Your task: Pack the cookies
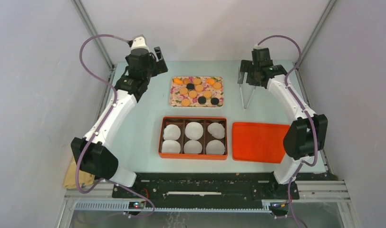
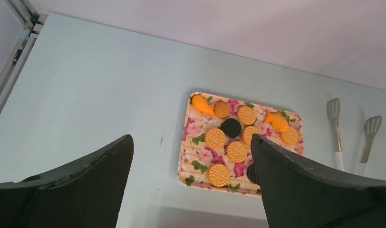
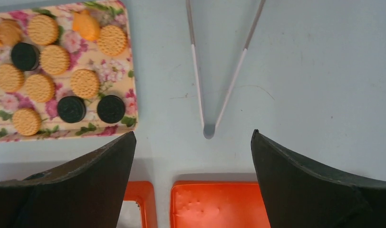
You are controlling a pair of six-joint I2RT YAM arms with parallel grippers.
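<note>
The left gripper (image 2: 191,142) is hanging over the far left of the table (image 1: 143,109). Its matte black, wedge-shaped fingers (image 2: 86,190) are spread wide and gripping nothing. The right gripper (image 3: 193,135) is hovering at the far right. It is gaping just as wide, and it too is carrying nothing.

Below the right one, thin metal tongs (image 3: 208,129) are lying flat on the smooth pale table, their hinge pointing near and their slotted paddles far.

Between the grippers a rectangular flowered tray (image 2: 193,127) is sitting at the far middle. All the cookies (image 3: 54,59) are lying on it. They are flat rounds: most are tan with dotted, ridged faces, and three are black. Two smooth orange drop-shaped pieces (image 2: 201,104) are lying among them.

Nearer, an orange box (image 1: 161,137) with six compartments is holding a white round paper liner (image 1: 194,129) in each. A flat orange lid (image 1: 257,142) is lying just to its right.
</note>
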